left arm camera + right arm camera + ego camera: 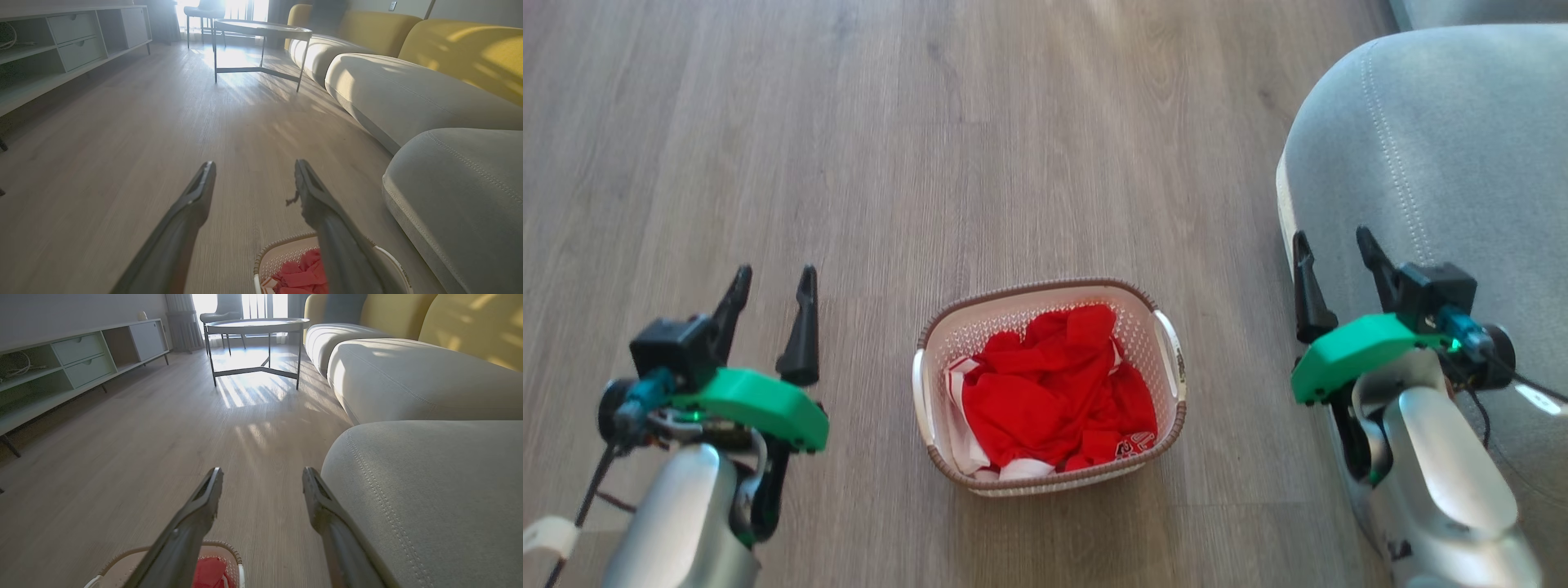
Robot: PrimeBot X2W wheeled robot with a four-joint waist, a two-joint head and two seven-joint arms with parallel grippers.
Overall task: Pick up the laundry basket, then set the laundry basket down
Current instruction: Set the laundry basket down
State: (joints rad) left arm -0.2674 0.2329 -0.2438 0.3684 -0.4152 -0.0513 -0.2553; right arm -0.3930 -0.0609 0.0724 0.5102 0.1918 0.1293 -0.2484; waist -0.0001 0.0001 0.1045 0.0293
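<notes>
The laundry basket (947, 322) stands on the wooden floor, white and perforated with a brown braided rim and white side handles, red-and-white clothes (1054, 388) heaped inside. My left gripper (774, 280) hangs open to the basket's left, well apart from it. My right gripper (1335, 245) is open on the basket's right, up against the grey sofa. In the left wrist view the basket (282, 249) peeks in at the bottom behind my open left gripper (253, 169). In the right wrist view its rim (229, 549) shows low down below my open right gripper (261, 475).
A grey sofa cushion (1437, 163) crowds the right side beside my right arm. Ahead, a round metal-legged coffee table (257, 326) stands near the sofa (408, 90), and a low cabinet with drawers (61, 45) lines the left wall. Wooden floor (931, 122) stretches beyond the basket.
</notes>
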